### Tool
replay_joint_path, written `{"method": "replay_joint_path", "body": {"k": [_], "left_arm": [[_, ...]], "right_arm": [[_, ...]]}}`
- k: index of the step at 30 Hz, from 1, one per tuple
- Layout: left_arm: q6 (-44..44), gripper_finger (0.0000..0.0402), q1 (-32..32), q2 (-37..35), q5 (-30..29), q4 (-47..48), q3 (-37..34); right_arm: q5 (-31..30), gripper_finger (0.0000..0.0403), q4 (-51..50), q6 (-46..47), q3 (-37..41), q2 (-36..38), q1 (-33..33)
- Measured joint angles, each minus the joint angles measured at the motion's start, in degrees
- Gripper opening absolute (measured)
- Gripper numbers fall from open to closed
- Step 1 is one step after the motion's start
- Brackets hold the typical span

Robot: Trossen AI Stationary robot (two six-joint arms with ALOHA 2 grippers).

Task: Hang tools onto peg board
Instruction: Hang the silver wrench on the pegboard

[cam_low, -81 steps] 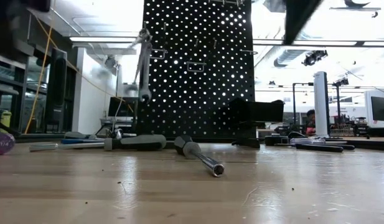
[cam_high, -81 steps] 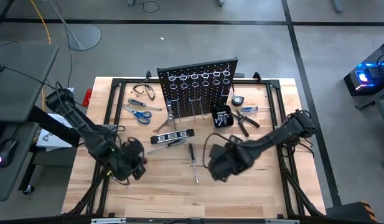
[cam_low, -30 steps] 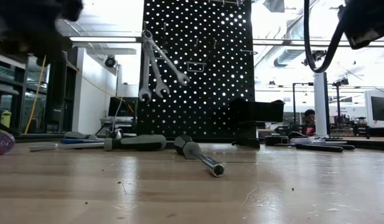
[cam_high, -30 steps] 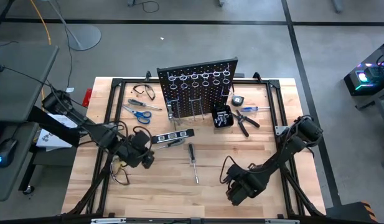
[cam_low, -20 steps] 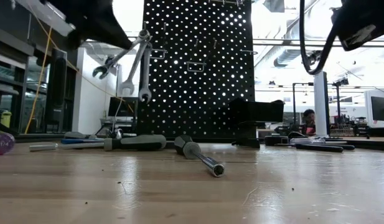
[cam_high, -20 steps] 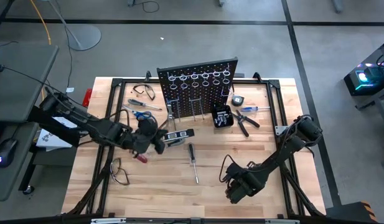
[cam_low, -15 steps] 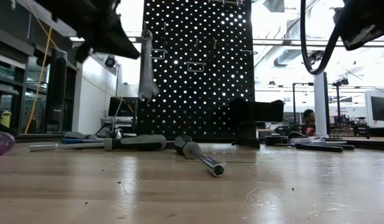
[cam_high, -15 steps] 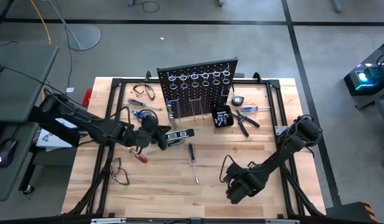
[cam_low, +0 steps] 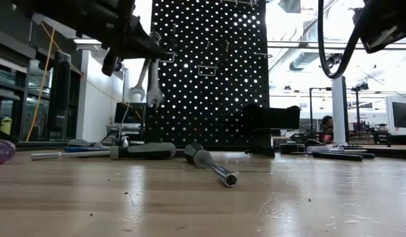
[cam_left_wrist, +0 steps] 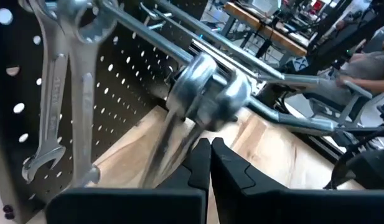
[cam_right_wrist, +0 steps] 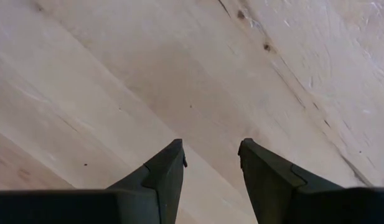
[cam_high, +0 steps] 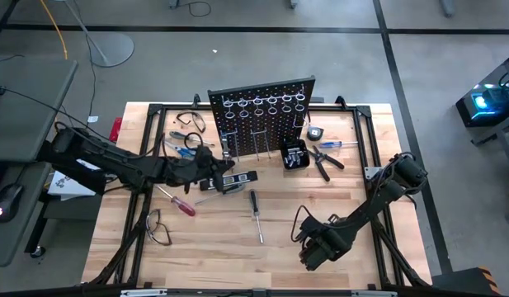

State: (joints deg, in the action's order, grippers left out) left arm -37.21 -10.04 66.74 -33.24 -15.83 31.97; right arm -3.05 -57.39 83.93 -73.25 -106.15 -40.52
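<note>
The left gripper [cam_left_wrist: 209, 147], fingers pressed together on nothing visible, sits just before the peg board [cam_high: 266, 103] beside its hanging wrenches [cam_low: 150, 82], nearer the tools than the parted, empty right gripper [cam_right_wrist: 210, 155].

Left arm stretched forward, its claw [cam_left_wrist: 210, 144] pinched closed; right claw [cam_right_wrist: 210, 155] parted, pointing downward.

We see the black perforated peg board [cam_high: 263, 115] standing upright at the table's rear. Silver wrenches [cam_low: 152, 82] hang from its hooks. Screwdrivers [cam_high: 256, 211], scissors [cam_high: 182, 151] and pliers [cam_high: 323, 160] lie flat on the table.
</note>
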Motion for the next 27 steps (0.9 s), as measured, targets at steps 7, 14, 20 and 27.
{"method": "replay_joint_path", "body": {"k": [7, 14, 20, 27], "left_arm": [[1.57, 0.0, 0.54, 0.0, 2.28, -0.49, 0.0], [5.48, 0.0, 4.77, 0.0, 2.11, -0.61, 0.0], [8.07, 0.0, 9.08, 0.0, 4.44, -0.79, 0.0], [8.94, 0.0, 10.02, -0.65, 9.0, -0.67, 0.0]], "right_arm": [[-0.02, 0.015, 0.06, 0.01, -0.02, 0.0, 0.01], [0.0, 0.015, 0.57, 0.01, -0.02, 0.0, 0.03], [0.04, 0.015, 1.16, 0.61, -0.02, 0.0, 0.03], [0.55, 0.0149, 1.65, 3.26, -0.02, 0.0, -0.01]]}}
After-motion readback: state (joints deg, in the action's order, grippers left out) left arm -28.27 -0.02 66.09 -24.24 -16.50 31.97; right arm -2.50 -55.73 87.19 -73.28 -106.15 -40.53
